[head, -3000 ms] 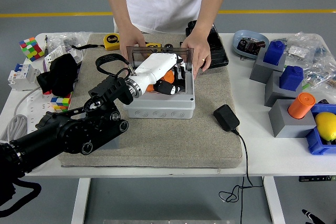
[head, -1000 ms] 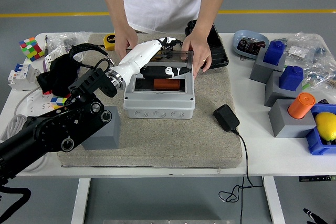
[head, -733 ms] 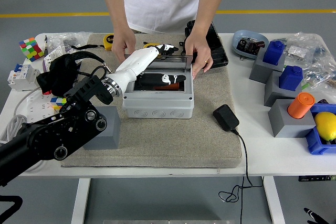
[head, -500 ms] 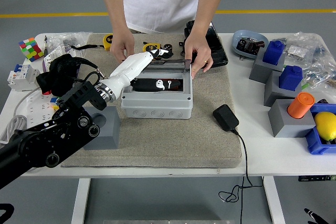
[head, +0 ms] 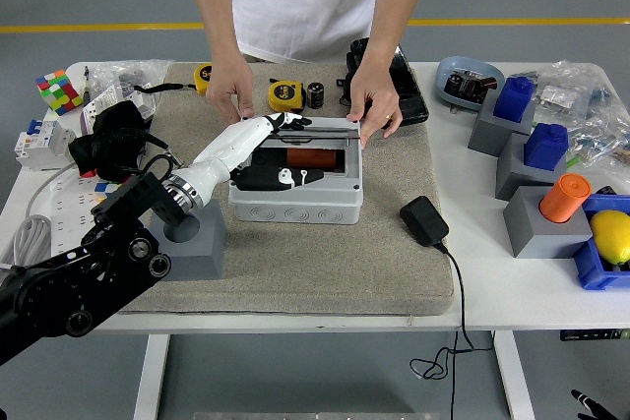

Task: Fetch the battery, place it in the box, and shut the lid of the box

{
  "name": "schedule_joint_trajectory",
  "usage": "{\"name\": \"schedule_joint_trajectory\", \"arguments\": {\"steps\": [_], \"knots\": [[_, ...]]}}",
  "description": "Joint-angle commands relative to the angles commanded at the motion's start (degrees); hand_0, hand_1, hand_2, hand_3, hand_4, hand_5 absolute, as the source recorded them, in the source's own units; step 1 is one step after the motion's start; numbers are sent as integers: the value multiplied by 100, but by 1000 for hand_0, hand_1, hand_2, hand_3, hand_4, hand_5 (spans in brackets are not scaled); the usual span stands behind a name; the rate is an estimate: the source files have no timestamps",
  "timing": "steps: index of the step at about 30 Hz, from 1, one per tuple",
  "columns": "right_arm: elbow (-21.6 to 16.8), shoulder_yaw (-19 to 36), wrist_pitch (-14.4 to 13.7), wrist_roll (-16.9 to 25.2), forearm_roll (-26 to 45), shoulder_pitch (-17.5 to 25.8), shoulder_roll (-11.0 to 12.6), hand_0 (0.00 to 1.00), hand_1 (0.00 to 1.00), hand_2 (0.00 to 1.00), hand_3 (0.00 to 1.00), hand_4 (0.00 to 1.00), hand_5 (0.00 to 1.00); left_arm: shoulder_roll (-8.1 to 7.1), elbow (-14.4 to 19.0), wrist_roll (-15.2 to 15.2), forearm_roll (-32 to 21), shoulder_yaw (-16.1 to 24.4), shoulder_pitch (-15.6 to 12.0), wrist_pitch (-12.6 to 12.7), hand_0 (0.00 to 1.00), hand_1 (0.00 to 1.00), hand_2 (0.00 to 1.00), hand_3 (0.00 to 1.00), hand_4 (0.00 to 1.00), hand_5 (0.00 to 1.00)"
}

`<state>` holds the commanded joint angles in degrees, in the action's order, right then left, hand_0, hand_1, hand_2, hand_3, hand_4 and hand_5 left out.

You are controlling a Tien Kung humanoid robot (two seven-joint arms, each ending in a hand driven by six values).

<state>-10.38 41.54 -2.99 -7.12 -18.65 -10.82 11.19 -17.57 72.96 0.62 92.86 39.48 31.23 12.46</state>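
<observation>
The grey box (head: 295, 199) sits on the beige mat (head: 315, 263) with its clear lid (head: 325, 145) only partly lowered. Through the open top an orange battery (head: 311, 157) shows inside. My left hand (head: 283, 150) is over the box, its white forearm slanting in from the lower left; one finger is behind the raised lid, another over the near rim, and they hold nothing. The person's hands rest at the box's far corners, one hand (head: 232, 88) on the left corner, the other hand (head: 374, 105) on the right.
A grey block (head: 194, 241) stands just left of the box. A black power adapter (head: 424, 220) with its cable lies to the right. Behind the box are a yellow tape measure (head: 285, 95), a black cylinder (head: 316, 94) and a black tray (head: 404, 90). Blue and grey blocks (head: 532, 159) crowd the right.
My left hand came out of the box, rose to the upright lid and pushed it only partway down. The arm drew back toward the lower left. The person's hands stayed at the far corners.
</observation>
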Motion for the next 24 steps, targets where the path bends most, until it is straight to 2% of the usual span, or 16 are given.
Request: {"name": "schedule_joint_trajectory", "arguments": {"steps": [5, 18, 24], "knots": [[0, -8, -1, 3, -1, 5, -6, 650, 698, 675, 574, 937, 522, -35, 100, 14, -14, 151, -78, 0, 719, 816, 801, 823, 998, 724], [2, -11, -8, 12, 2, 4, -11, 650, 699, 675, 574, 937, 521, -83, 130, -52, -125, 20, -211, -81, 712, 813, 800, 821, 998, 718], [3, 9, -7, 7, -6, -2, -4, 649, 698, 675, 574, 936, 522, -120, 330, -7, -107, 286, -322, -76, 708, 811, 799, 820, 998, 714]]}}
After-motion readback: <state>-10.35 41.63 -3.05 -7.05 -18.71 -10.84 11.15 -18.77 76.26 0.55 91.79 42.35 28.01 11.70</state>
